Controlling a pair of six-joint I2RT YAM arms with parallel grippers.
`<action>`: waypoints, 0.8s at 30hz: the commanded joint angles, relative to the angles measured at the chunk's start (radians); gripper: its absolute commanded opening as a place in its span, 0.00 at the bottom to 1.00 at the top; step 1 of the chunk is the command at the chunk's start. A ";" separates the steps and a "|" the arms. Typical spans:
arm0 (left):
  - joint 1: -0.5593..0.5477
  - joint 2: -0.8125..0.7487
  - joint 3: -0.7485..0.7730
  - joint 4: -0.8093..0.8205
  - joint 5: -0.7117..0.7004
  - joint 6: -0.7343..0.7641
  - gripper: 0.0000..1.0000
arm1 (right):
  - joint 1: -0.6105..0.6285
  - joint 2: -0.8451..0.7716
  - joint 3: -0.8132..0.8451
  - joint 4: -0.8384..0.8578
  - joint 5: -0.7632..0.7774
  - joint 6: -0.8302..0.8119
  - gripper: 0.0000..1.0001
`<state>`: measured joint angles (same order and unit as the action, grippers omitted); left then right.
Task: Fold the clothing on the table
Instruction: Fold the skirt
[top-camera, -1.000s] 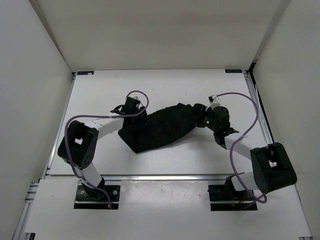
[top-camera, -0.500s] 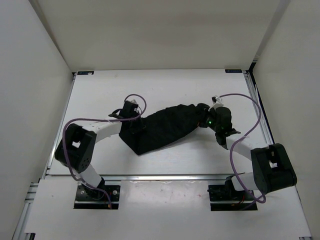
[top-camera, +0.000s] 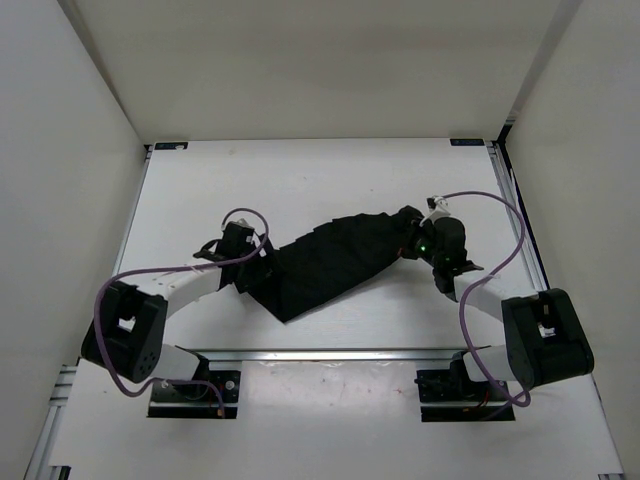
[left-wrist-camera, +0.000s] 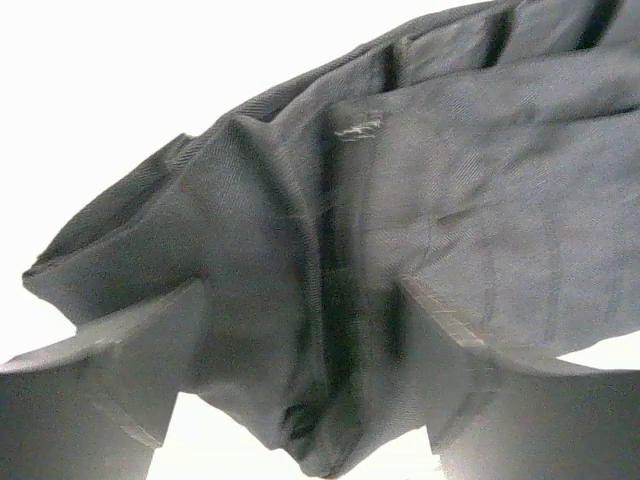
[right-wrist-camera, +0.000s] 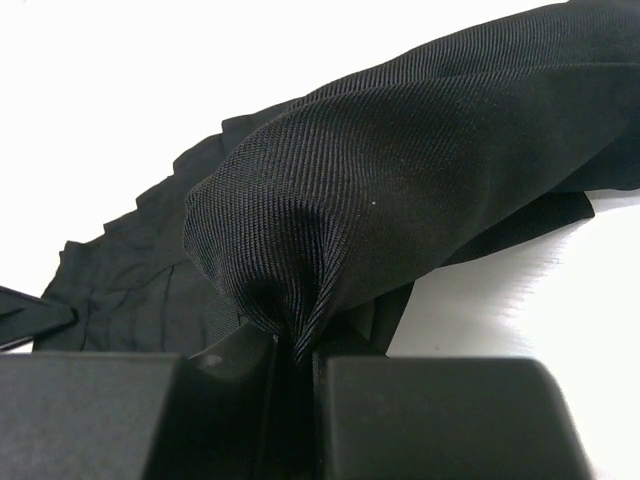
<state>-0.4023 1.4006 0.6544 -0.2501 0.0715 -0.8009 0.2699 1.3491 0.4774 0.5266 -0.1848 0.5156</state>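
Lying slantwise across the middle of the table, the clothing is drawn out longer and flatter than a second ago, its near-left end shifted toward the front by the left gripper. Those jaws now stand wide, fabric loose between them, while the right gripper stays pinched on the far-right end. The garment seems spread enough for folding to begin.

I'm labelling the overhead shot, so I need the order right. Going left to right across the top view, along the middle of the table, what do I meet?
left tool → clothing → right tool
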 joint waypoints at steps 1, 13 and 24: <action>0.020 -0.028 -0.001 -0.041 -0.027 -0.020 0.99 | 0.000 -0.031 -0.019 0.059 0.033 -0.025 0.00; -0.087 -0.137 0.187 -0.052 -0.062 -0.096 0.99 | -0.015 -0.030 -0.062 0.087 -0.002 -0.077 0.00; -0.119 -0.074 0.071 0.113 0.137 -0.199 0.89 | -0.014 -0.030 -0.043 0.089 -0.016 -0.088 0.00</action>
<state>-0.5304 1.3411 0.7734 -0.1864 0.1387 -0.9634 0.2565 1.3449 0.4221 0.5514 -0.1967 0.4583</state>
